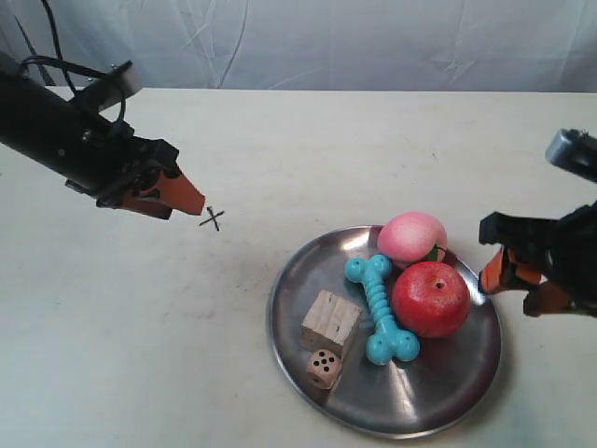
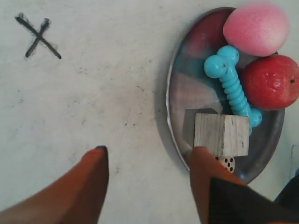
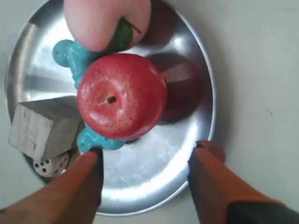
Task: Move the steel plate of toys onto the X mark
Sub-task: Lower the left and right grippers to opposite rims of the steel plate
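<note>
A: Where is the steel plate (image 1: 438, 392)?
B: Near the worktop's front right corner; the X mark (image 1: 214, 218) lies apart, toward the left edge.
A: And on it?
B: The bone (image 1: 381, 320) lies between cube (image 1: 330, 322) and apple (image 1: 430, 299).

Left pincer (image 2: 149, 151) and right pincer (image 3: 149, 149) both hang tilted downward, jaws spread wide apart.

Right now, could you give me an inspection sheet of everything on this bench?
Surface: pale table, lightly scuffed.
Job's things: steel plate holds apple, peach, turquoise bone, wooden cube, die; X mark bare, apart from the plate.
Clutter: nothing seen.
Pincers: left pincer open above the table, near the X mark; right pincer open at the plate's rim.
Cables: black cable behind the left arm.
Surroundings: white cloth backdrop.
</note>
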Robot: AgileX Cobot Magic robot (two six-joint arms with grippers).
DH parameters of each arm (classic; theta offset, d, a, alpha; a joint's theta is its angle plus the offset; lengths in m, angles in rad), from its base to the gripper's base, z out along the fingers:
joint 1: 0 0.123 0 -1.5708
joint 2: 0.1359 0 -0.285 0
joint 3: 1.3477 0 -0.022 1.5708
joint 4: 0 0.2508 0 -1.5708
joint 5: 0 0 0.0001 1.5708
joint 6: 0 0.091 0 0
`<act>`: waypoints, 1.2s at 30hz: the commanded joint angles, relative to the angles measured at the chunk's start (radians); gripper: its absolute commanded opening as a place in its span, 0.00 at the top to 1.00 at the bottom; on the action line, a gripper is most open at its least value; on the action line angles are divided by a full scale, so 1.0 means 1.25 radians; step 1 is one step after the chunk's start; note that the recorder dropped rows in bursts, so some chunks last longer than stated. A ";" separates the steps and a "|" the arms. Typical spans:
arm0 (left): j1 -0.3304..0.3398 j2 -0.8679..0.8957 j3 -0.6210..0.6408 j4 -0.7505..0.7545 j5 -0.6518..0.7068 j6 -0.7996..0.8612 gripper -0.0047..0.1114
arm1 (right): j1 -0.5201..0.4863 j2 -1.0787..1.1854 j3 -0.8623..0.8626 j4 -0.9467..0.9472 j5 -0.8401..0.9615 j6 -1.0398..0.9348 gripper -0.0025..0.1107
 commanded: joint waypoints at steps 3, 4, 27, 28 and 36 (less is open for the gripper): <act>-0.047 0.098 -0.065 -0.003 0.012 0.022 0.49 | -0.003 -0.004 0.120 0.054 -0.075 -0.014 0.50; -0.057 0.113 -0.078 0.003 0.012 0.022 0.49 | -0.003 -0.004 0.133 0.064 -0.079 -0.014 0.50; -0.198 0.335 -0.237 0.024 0.013 0.032 0.49 | -0.003 -0.003 0.180 0.109 -0.178 -0.009 0.50; -0.201 0.340 -0.237 0.024 0.012 0.032 0.49 | -0.003 -0.003 0.180 0.113 -0.182 -0.009 0.50; -0.232 0.383 -0.237 0.018 0.011 0.032 0.49 | -0.003 0.034 0.182 0.113 -0.213 -0.007 0.50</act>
